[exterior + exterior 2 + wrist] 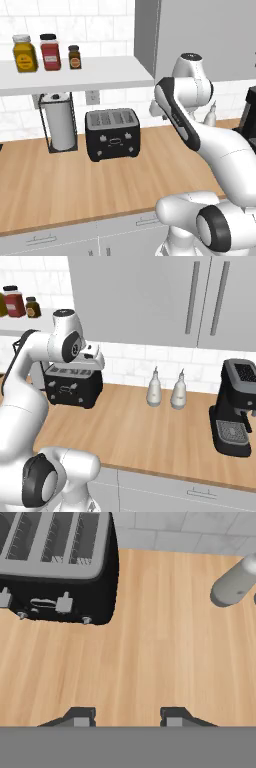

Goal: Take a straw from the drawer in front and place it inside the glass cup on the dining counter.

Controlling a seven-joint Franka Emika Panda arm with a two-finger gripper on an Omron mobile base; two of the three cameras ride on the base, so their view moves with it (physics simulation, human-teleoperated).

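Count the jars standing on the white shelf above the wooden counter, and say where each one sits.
3, in a row on the shelf's left part: yellow jar leftmost, red jar in the middle, small amber jar rightmost. Others could lie beyond the frame's left edge.

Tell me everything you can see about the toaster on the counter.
The toaster is a black box with rounded corners and a grey, metal-looking top holding four slots in a row. Its front carries small light levers and knobs. It stands upright on the wooden counter, back near the tiled wall, apart from the paper towel holder beside it. The slots look empty. The open gripper hangs above the counter in front of it without touching it.
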